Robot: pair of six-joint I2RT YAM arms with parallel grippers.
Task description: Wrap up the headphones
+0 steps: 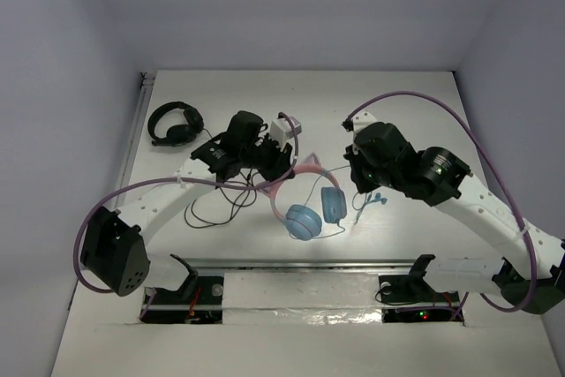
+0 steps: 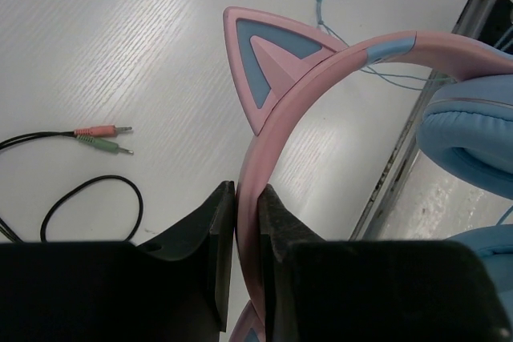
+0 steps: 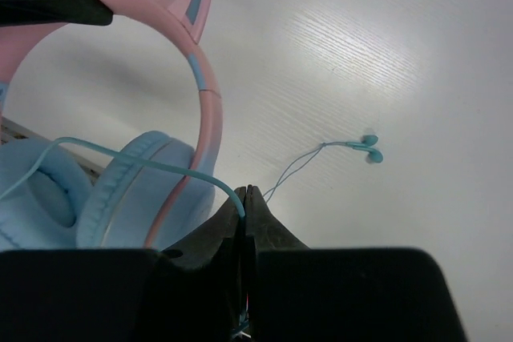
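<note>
White wood-grain tabletop (image 1: pixel 424 112): flat, matte.
All-black over-ear headphones (image 1: pixel 174 123): lie at far left.
Thin black cable (image 1: pixel 216 209): lies in loose loops left of centre; ends in pink jack plug (image 2: pixel 100 130) and green jack plug (image 2: pixel 108 146), side by side.
Teal in-ear earbuds (image 1: pixel 380 199): lie right of centre.
Small white bracket (image 1: pixel 283 128): sits on the left arm.
Pink cat-ear headphones (image 1: pixel 305 221): light blue earcups near front edge; contact with surface not determinable.

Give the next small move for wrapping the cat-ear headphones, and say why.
Probably the right gripper should carry the cable around the headband for a first loop: it pinches the cable, and the left gripper clamps the headband.
</note>
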